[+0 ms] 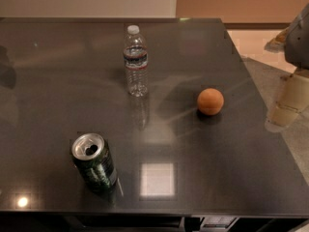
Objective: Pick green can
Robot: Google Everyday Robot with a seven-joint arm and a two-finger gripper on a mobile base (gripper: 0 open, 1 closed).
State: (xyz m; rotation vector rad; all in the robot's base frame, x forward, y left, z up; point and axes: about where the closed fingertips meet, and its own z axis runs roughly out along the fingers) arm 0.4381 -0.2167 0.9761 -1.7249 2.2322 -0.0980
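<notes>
1. The dark glossy table (43,81) fills pretty much the whole view, with light glare on its front part.
2. The gripper (285,108) hangs off the table's right edge, pale and blurry, well apart from everything. Its grip state can't be told from here.
3. The clear water bottle (135,62) stands upright toward the back, around the middle.
4. The green can (94,163) sits upright near the front left corner with its silver top and tab hole showing. Nothing is touching it.
5. The orange (210,101) rests right of the bottle, between it and the gripper.
</notes>
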